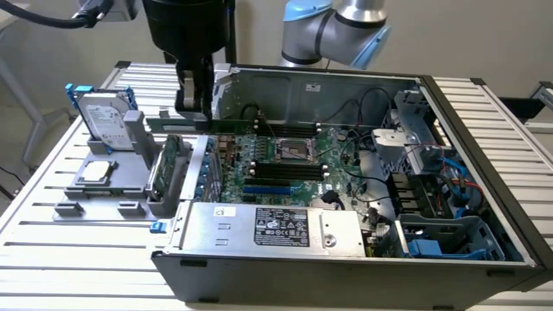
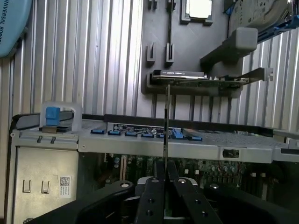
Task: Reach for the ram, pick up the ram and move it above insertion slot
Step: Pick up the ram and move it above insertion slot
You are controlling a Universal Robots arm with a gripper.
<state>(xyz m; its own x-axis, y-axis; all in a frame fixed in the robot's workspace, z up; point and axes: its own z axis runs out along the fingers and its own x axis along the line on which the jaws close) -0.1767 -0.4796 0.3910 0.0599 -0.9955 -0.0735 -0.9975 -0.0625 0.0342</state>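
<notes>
Claw [image 1: 191, 110] pinching the ram [image 1: 226, 121] by its middle, stick held level over the case's far-left edge above the motherboard [image 1: 285, 165]; best kept flat and parallel to the black slots [image 1: 285, 170], grip firm

Open computer case [image 1: 484, 214] on the desk [image 1: 78, 259], motherboard [image 1: 285, 168] inside it, parts holder [image 1: 103, 188] on the exterior view's left of the case, hard drive [image 1: 105, 120] upright in the holder's far end, ram [image 1: 237, 122] above the case's far left edge.
</notes>
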